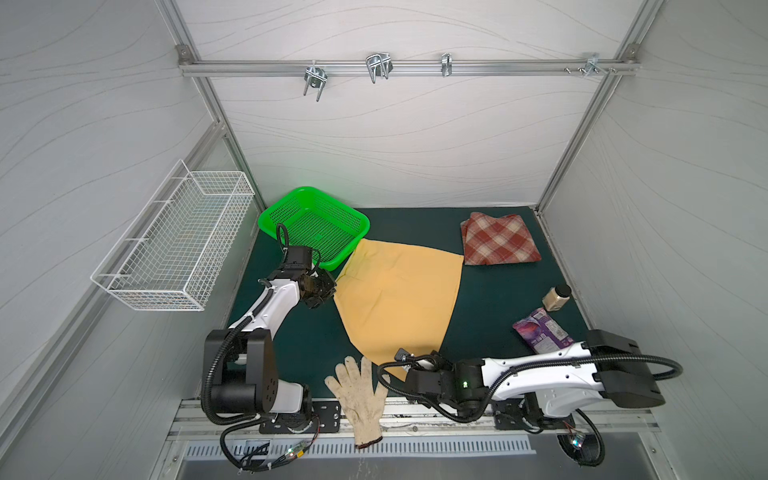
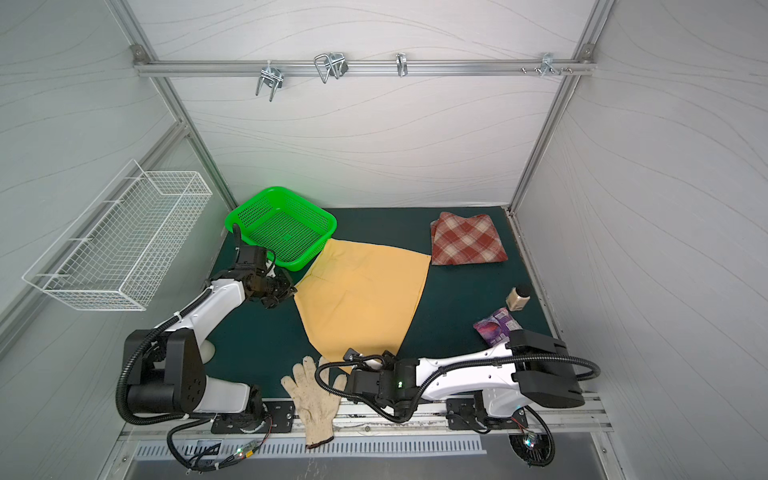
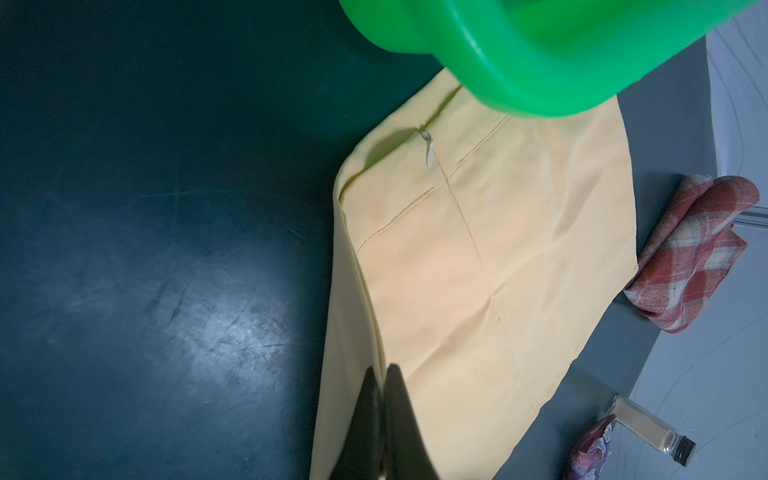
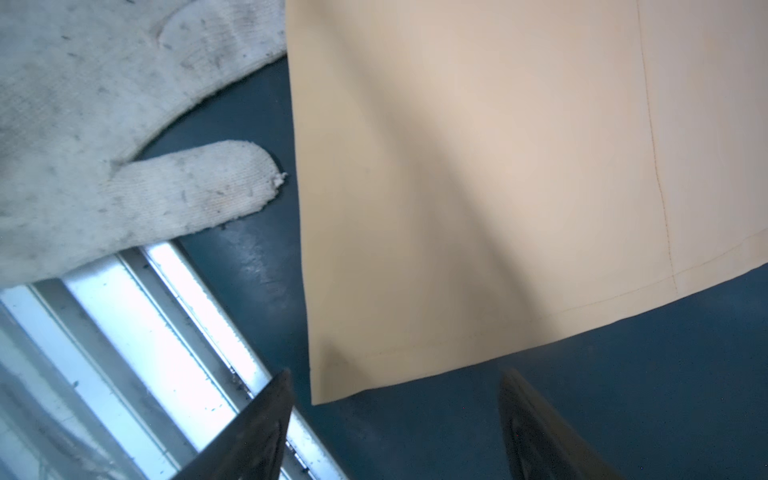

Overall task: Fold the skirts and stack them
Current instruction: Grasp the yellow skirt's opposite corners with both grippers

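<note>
The plain mustard-yellow cloth skirt [image 1: 399, 299] is lying spread flat in the middle of the dark green table mat [image 1: 498, 291], with its waistband end lying right against the bright green perforated plastic basket [image 1: 316, 226]. Its side edge below the waistband is being pinched by the left gripper [image 3: 381, 374], whose jaws are pressed together on the cloth. Its near hem corner is being straddled by the right gripper [image 4: 395, 374], whose jaws are spread apart but closing, with no cloth between them. The rust-red and cream plaid woolly skirt [image 1: 498, 239] is lying folded at the far right of the mat, just beside the yellow hem. An off-white knitted work glove [image 1: 359, 395] is lying just beside the near hem corner, and a purple printed packet [image 1: 540, 330] and a small glass jar [image 1: 557, 297] are lying near the mat's right edge.
</note>
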